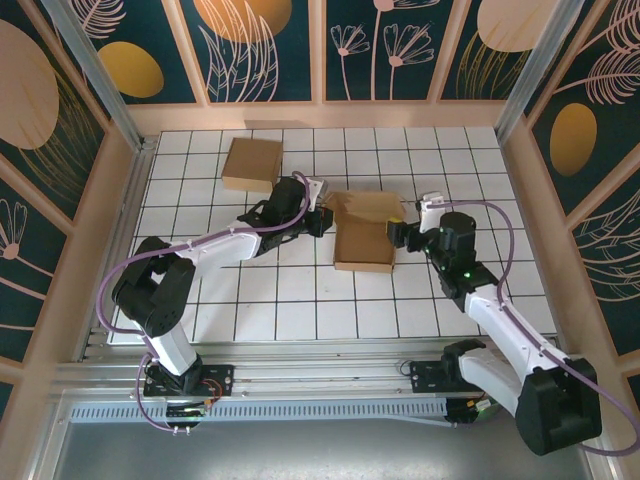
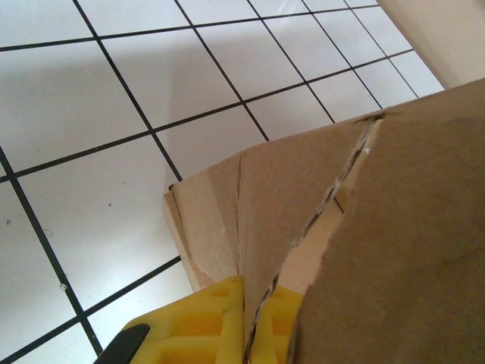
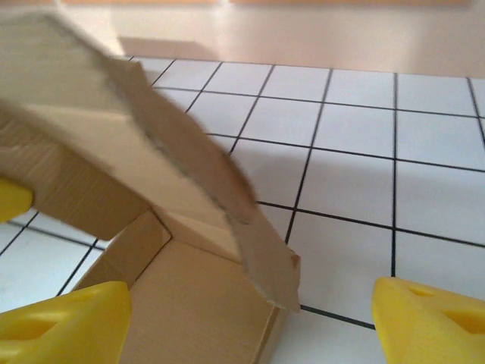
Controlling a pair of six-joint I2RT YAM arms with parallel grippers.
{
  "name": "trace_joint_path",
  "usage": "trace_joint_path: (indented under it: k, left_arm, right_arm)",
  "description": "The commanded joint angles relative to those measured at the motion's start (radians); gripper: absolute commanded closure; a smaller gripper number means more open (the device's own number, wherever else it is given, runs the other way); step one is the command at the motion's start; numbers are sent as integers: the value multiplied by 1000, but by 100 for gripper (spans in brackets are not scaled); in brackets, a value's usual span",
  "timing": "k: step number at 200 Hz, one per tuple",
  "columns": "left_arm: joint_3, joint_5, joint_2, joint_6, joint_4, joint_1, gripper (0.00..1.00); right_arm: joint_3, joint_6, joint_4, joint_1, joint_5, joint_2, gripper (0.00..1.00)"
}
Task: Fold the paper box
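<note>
The brown paper box [image 1: 365,240] lies half-folded mid-table, its lid flap [image 1: 362,206] raised at the far side. My left gripper [image 1: 325,217] is at the box's left far corner. In the left wrist view its yellow fingers [image 2: 204,322] are shut on a cardboard flap [image 2: 295,189] of the box, with the gripper [image 2: 254,322] pinching the sheet's edge. My right gripper [image 1: 405,234] is at the box's right side, open. In the right wrist view the gripper [image 3: 250,318] has its fingers [image 3: 428,318] spread wide, with the box's corner [image 3: 197,303] and the drooping lid flap [image 3: 151,129] between them.
A second, flat closed cardboard box [image 1: 251,163] rests at the back left of the white gridded table [image 1: 300,300]. Wooden walls border the table at the back, left and right. Open table surface lies in front of the box.
</note>
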Motion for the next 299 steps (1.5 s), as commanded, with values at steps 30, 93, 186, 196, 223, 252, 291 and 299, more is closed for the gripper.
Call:
trace_joint_path:
  k: [30,93,186,196,223,252,291,299]
  left_arm:
    - [39,14,18,9,-40,-5,92]
    - [37,18,19,3,-39,-5,92]
    - [-47,13,-2,3,38,-43,93]
    - [-44,16,3,-4,37,-50,92]
    - [-31,-1,6,-7,33,-60,93]
    - [-34,-15,11,-5,22,-61,92]
    - [-70,-39,-3,-5,15,-62,92]
    - [-73,-43,-5,-3,13,-61,92]
  right_arm:
    - [43,-163,55,-8,-132,108,56]
    - [71,-82,109,-12,-98,172,89]
    - [-74,132,204,18,-65,158,100]
    - [-80,151,205,17,-67,160,100]
    - [-77,191,192,19,-46,170,100]
    - [-123,259,250,21,-65,189,100]
    - [-181,301,306,39,-54,205,100]
    - [-178,304,303,41,-57,205,100]
